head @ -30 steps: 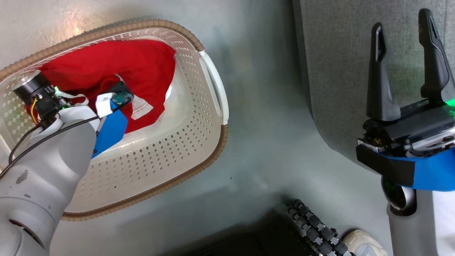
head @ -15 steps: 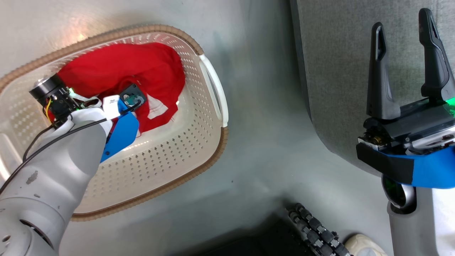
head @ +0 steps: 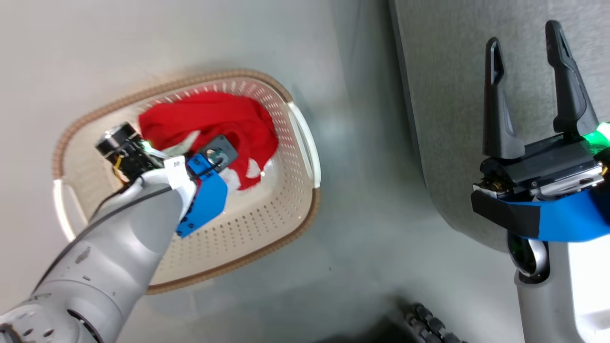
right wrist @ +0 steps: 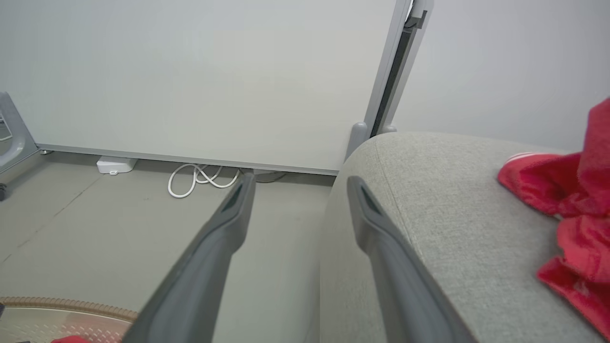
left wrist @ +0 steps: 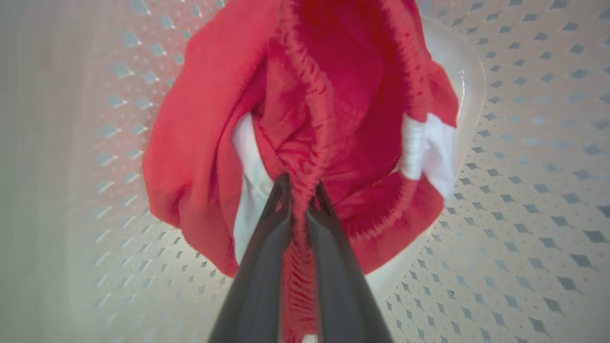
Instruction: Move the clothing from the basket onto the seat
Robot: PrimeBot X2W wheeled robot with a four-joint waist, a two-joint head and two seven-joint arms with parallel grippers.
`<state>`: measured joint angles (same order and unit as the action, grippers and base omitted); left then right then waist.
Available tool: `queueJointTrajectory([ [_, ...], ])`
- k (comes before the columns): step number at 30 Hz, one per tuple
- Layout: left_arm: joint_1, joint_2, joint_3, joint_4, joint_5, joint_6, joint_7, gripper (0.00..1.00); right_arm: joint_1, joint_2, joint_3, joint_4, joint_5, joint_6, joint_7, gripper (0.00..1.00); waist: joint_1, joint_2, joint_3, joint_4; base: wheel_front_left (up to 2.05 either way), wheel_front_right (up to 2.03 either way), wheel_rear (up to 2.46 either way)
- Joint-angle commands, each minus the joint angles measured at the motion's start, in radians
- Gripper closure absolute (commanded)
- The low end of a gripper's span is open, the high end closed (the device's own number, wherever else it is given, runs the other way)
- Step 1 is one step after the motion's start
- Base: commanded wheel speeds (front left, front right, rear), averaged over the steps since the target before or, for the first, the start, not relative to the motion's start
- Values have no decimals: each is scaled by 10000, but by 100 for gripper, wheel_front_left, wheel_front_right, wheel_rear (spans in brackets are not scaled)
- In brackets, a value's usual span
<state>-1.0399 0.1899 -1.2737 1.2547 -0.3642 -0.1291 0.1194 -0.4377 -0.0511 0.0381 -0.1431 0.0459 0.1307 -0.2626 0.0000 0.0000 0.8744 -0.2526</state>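
The cream basket with a brown rim stands on the floor at the left of the head view. Inside it lies bunched red clothing with white panels. My left gripper is shut on a gathered red fold of this garment, with the fabric pinched between both fingers. In the head view the left wrist hides those fingers. My right gripper stands open and holds nothing, over the edge of the light grey seat. A second red garment lies on the seat.
Bare grey floor separates the basket from the seat. A white cable and a small white box lie by the pale wall. A dark ribbed part of my base shows at the bottom edge.
My left gripper has shut on the red garment, and the cloth has bunched up around it. The head view has shifted; the basket looks smaller. The right gripper stays open.
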Motion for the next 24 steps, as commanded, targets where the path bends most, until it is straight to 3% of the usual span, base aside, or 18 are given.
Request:
queueJointTrajectory([
  [1, 114, -43, -9, -127, -172, -15, -158, 100, 52, 13, -54, 106, -42, 2, -34, 0, 0, 0, -536, 245, 0, 0, 0],
  [24, 1650, -814, 22, -613, -2160, -17, -3203, 100, 1313, -143, -302, 1494, -425, 3, -36, 0, 0, 0, -4222, 1375, 0, 0, 0],
])
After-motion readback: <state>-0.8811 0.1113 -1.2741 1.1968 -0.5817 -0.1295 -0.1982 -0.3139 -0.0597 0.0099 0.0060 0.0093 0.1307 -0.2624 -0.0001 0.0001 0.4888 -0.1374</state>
